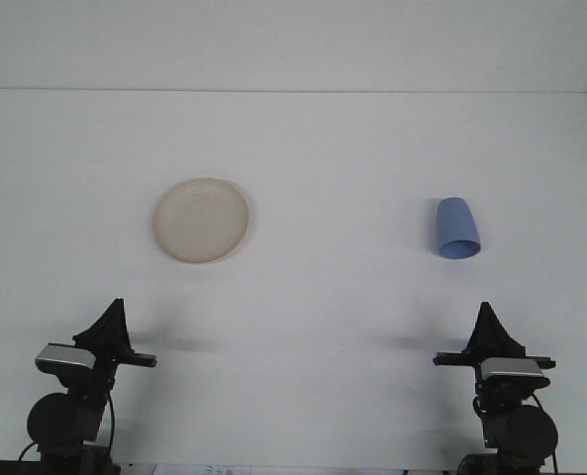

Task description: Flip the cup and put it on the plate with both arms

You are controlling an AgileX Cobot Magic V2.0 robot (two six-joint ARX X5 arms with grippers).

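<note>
Nearest the camera, at the bottom edge, the two arms sit low over the white table (303, 297). The left gripper (113, 315) rises to a dark point above its black wrist, and the right gripper (487, 319) does the same on the opposite side. Both hold nothing; from this angle the fingers appear pressed together, with no gap showing.

Beyond them the tabletop is wide and bare. A round cream plate (201, 220) lies flat on the left half, ahead of the left arm. Well apart from it, on the right half, a small blue cup (456, 229) lies tipped on its side, its open mouth facing the camera. Nothing stands between either gripper and these two things.
</note>
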